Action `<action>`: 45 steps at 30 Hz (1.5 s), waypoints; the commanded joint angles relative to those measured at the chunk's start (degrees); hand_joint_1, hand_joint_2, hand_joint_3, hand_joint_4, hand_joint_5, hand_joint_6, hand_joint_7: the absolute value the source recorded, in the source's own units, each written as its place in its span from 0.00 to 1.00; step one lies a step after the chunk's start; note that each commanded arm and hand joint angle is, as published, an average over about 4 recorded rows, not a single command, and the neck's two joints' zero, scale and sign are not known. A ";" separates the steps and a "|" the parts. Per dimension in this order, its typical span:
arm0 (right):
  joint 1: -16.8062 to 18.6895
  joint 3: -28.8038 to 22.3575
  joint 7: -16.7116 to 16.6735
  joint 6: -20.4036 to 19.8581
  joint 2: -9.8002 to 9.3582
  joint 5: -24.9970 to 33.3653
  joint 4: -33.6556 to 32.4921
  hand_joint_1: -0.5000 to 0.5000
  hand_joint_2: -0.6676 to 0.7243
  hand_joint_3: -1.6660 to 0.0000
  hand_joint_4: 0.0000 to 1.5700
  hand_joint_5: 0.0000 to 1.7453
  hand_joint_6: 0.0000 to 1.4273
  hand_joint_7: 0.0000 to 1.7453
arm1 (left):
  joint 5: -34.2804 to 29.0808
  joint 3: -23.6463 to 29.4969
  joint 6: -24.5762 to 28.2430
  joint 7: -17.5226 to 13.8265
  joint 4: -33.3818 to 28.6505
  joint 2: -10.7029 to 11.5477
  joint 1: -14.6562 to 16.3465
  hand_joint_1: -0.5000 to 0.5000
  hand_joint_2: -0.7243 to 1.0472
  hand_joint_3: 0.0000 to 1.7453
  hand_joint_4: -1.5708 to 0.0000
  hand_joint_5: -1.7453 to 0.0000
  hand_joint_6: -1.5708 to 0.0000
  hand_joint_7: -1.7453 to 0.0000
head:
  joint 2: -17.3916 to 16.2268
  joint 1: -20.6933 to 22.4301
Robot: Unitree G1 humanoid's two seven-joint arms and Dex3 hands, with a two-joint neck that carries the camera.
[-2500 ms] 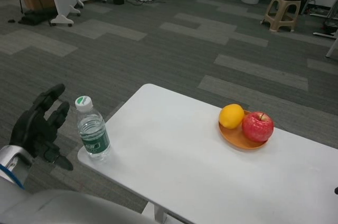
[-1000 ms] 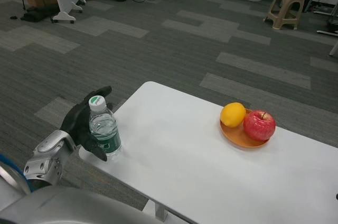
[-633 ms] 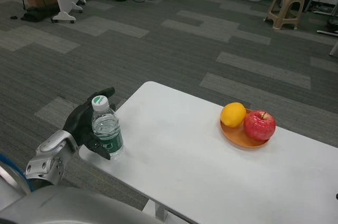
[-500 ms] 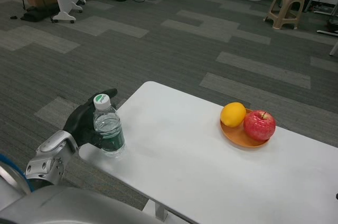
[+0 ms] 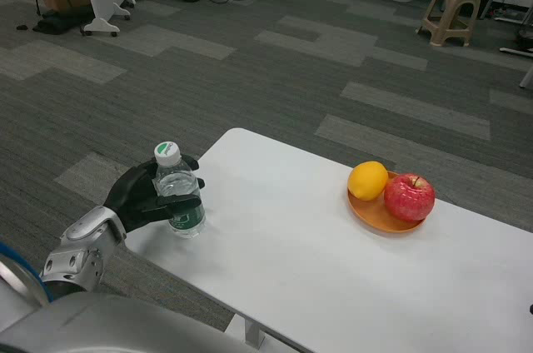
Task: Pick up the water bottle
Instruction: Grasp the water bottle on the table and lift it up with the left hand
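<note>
Head view: the left hand (image 5: 143, 195) is wrapped around the water bottle (image 5: 177, 192) at lower left, by the white table's (image 5: 300, 261) near corner; whether the bottle's base touches the tabletop cannot be made out. The right hand is out of frame. At right, an orange plate (image 5: 375, 213) carries a lemon (image 5: 367, 181) and a red apple (image 5: 409, 197), touching.

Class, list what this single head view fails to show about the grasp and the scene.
- Right hand: outside the head view entirely.
- Left hand palm contact: hidden behind the bottle.
- Bottle base: the view does not settle whether it touches the table.
- Label text: too small.
- Plate: mostly covered by the lemon and apple.
</note>
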 commanded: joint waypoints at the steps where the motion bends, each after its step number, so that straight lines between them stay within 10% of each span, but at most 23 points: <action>1: 0.32 -0.67 -0.18 -0.11 -0.30 0.39 -0.29 0.00 0.91 1.00 0.00 0.00 0.00 0.04 | 0.60 -0.89 -0.93 -0.58 0.56 0.52 -1.03 0.48 0.80 0.05 0.53 0.04 0.24 0.05 | -0.18 0.00; 13: 0.41 -0.56 -0.26 -0.11 -0.30 0.39 -0.29 0.00 0.95 1.00 0.00 0.00 0.00 0.04 | 0.53 -4.41 -1.23 0.32 -5.24 2.41 -4.11 0.58 0.80 0.05 0.36 0.00 0.26 0.04 | -0.31 -0.81; 28: 1.55 -0.60 -0.35 -0.11 0.14 0.43 -0.47 0.00 0.95 1.00 0.00 0.00 0.00 0.04 | -3.29 -13.11 16.96 10.65 -20.71 6.85 -13.91 0.66 0.85 0.05 0.38 0.00 0.30 0.04 | 1.96 -8.52; 45: 1.59 0.67 -0.44 -0.11 0.18 0.43 -0.47 0.04 0.95 1.00 0.00 0.00 0.00 0.04 | 1.54 -20.10 18.85 15.96 -22.33 5.53 -23.13 0.71 0.85 0.10 0.38 0.00 0.32 0.04 | 4.90 -21.71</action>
